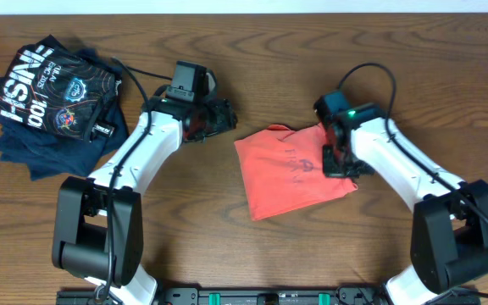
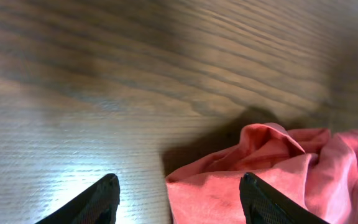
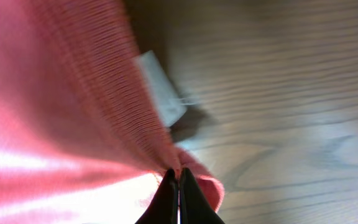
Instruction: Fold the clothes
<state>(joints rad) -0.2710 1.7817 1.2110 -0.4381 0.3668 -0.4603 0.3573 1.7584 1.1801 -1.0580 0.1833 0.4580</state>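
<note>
Our right gripper [image 3: 178, 178] is pinched tight on a rolled edge of the red-orange T-shirt [image 3: 61, 112], its white tag [image 3: 160, 93] just beyond the fingertips. Our left gripper [image 2: 179, 199] holds nothing, its fingers [image 2: 98, 202] spread wide, and a crumpled corner of the shirt shows between them; we cannot tell whether they touch it. From overhead, the shirt lies as a partly folded, tilted block on the wooden table [image 1: 227, 246], between our arms. The right arm bends inward, with its wrist over the shirt's right edge. The left arm slants inward, and its gripper is near the shirt's upper left corner. A pile of dark navy shirts [image 1: 53, 97] sits well apart at the far left.
</note>
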